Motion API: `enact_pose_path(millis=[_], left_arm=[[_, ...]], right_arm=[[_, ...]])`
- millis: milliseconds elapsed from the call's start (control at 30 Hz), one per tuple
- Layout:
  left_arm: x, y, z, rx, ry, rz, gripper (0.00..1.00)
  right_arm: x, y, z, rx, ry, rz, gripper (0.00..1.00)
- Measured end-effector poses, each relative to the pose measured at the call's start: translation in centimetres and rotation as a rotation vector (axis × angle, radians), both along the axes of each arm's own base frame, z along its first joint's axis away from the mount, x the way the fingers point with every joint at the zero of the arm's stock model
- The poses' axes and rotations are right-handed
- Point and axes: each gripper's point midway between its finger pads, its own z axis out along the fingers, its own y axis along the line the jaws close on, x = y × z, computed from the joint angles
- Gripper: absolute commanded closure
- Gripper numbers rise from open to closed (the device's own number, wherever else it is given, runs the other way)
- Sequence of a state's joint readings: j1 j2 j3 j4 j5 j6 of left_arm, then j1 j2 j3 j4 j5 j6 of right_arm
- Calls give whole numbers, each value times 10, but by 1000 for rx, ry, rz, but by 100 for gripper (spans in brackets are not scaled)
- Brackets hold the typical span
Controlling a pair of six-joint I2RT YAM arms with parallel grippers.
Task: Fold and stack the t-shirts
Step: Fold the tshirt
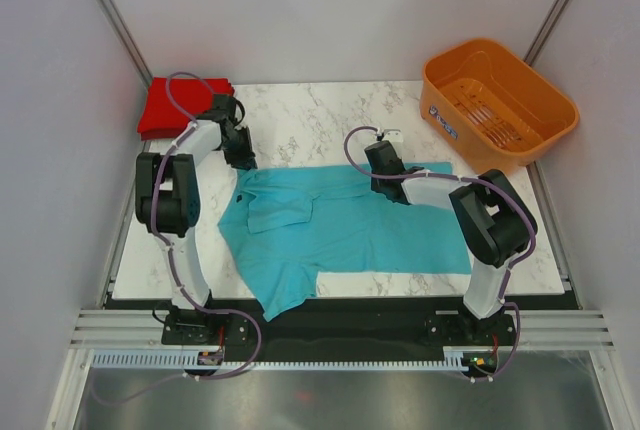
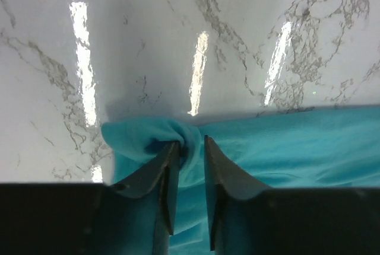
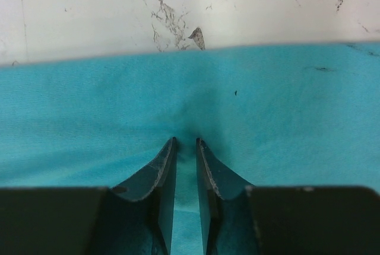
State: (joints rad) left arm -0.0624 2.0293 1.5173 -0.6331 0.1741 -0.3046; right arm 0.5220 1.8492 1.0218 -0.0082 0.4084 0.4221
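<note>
From above, a teal t-shirt lies spread across the middle of a marble table. A red t-shirt sits folded at the far left corner, and an orange basket stands far right. At the left wrist, the left gripper pinches a bunched corner of teal cloth. At the right wrist, the right gripper nips a puckered fold near the shirt's far edge.

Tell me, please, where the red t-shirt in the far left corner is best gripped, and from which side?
Grip the red t-shirt at its right edge, the one facing the open marble table, coming down from above and slightly from the right. It lies folded flat with its left side close against the wall, while the right edge leaves room for the fingers.
</note>
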Motion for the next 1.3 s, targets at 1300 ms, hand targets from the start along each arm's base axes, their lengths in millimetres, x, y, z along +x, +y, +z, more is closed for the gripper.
enact_pose_path(millis=[1300], left_arm=[[-9,49,65,8,-76,321,63]], right_arm=[[2,4,29,61,18,58,69]])
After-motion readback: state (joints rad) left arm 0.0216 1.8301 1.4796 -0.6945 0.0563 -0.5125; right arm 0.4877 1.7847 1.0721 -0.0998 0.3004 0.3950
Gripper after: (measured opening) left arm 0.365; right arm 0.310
